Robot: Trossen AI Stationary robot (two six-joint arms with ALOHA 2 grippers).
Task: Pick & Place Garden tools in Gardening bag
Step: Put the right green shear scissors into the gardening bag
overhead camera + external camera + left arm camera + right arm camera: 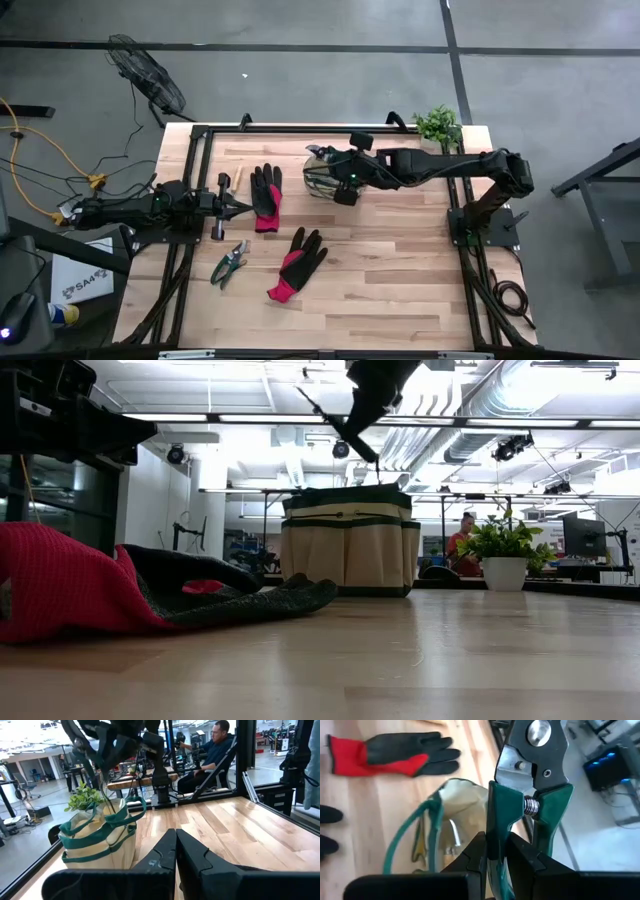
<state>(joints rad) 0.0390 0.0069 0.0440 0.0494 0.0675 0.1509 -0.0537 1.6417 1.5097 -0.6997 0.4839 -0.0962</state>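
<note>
Above the gardening bag, right gripper fingers clamp the pruner.

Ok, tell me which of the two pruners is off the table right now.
The green-handled pruner clamped in the right gripper, held above the olive-tan fabric gardening bag. The other pruner lies flat on the wooden table, near the left arm.

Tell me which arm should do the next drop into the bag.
Right. The right gripper is shut on green-handled pruners and hangs over the open gardening bag, so it probably only needs to release. The left gripper sits shut near the table's left side, holding nothing.
</note>
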